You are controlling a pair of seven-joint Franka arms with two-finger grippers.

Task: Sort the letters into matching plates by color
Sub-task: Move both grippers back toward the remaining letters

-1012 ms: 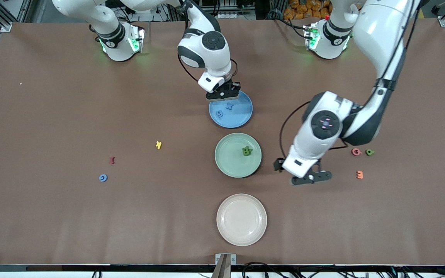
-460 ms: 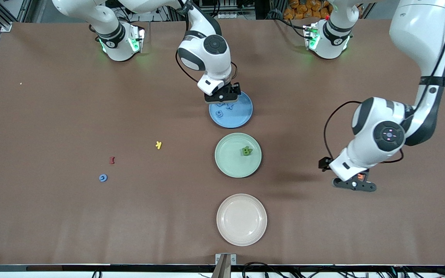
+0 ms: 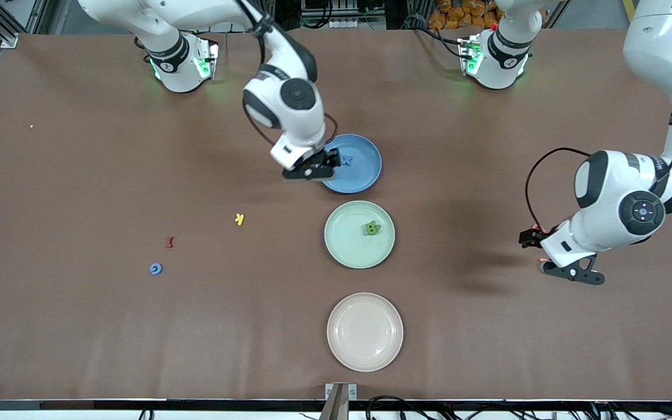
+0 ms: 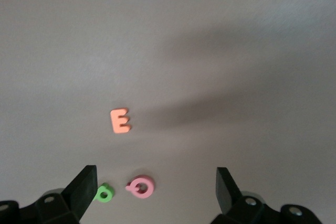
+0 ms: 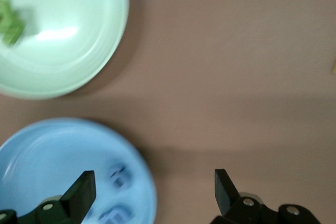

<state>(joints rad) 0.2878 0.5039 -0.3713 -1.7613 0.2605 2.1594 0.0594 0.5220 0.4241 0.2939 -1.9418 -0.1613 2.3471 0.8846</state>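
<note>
The right gripper point(image 3: 311, 171) is hanging wide open and empty over the rim of the blue plate point(image 3: 362, 178), near the table's middle. Blue letters point(image 5: 118, 174) are lying in that plate just beside it. The left gripper point(image 4: 155, 195) is spread wide and holding nothing, near the left arm's edge of the table, over a small green letter point(image 4: 104, 193).

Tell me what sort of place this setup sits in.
Most likely a robotics lab: two white robot arms bolted at the edge of a brown-covered table, aluminium framing and cabling around it, and sorting props laid out, such as a medium blue round plate.
</note>
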